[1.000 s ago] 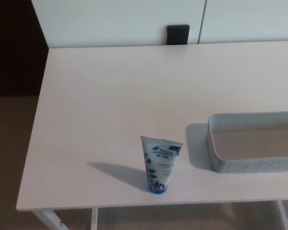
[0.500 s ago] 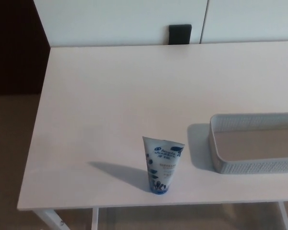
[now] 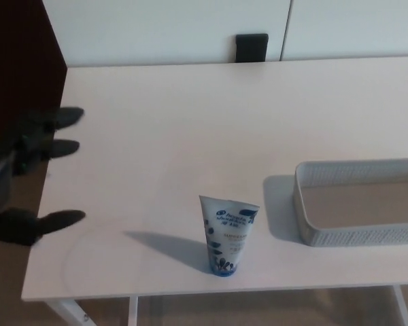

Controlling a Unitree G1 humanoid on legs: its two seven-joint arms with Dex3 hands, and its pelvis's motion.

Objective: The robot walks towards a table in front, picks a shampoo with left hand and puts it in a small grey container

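A white shampoo tube (image 3: 227,233) with blue print stands upright on its cap near the front edge of the pale table (image 3: 190,136). To its right lies a small grey mesh container (image 3: 359,234), empty inside and cut off by the picture's right edge. My left hand (image 3: 34,170) has come in at the far left, over the table's left edge, open with its two fingers and thumb spread. It is well to the left of the tube and touches nothing. My right hand does not show.
A black box (image 3: 251,47) sits at the table's back edge against a white wall. Dark space lies beyond the table's left edge. White table legs (image 3: 132,310) show below the front edge.
My left hand has come into view at the left edge; it was absent in both earlier frames. The tube and container stay in place.
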